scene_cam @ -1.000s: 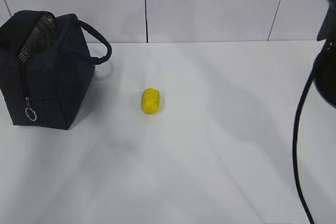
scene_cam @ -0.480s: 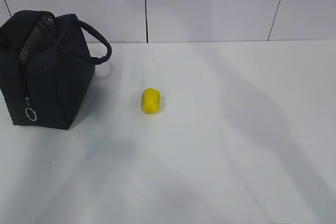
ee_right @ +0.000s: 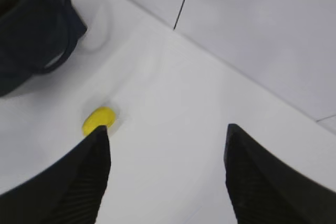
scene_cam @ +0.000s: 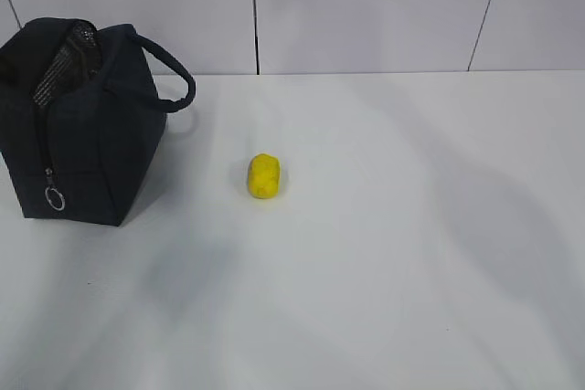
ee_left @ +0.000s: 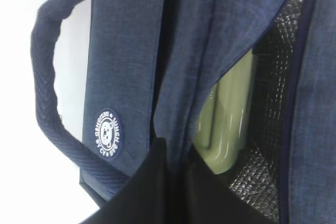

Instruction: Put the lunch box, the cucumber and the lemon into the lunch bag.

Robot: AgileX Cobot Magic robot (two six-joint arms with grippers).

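Note:
The navy lunch bag (scene_cam: 91, 125) stands at the table's far left, its top open. In the left wrist view my left gripper (ee_left: 176, 148) is shut on the lunch bag's (ee_left: 126, 51) fabric edge at the opening. Inside, the sage-green lid of the lunch box (ee_left: 228, 114) shows against the silver lining. The yellow lemon (scene_cam: 264, 176) lies alone on the white table right of the bag. My right gripper (ee_right: 167, 128) hangs open and empty above the table; the lemon (ee_right: 97, 119) peeks out beside its left fingertip. The cucumber is hidden. Neither arm shows in the exterior view.
A white tiled wall (scene_cam: 366, 6) closes off the back of the table. The bag's loop handle (scene_cam: 174, 79) sticks out to the right toward the lemon. Bare white tabletop (scene_cam: 411, 226) spreads to the right and front.
The right arm's dark body and cable, seen at the exterior view's right edge a second ago, have left that view. Bag and lemon stay put.

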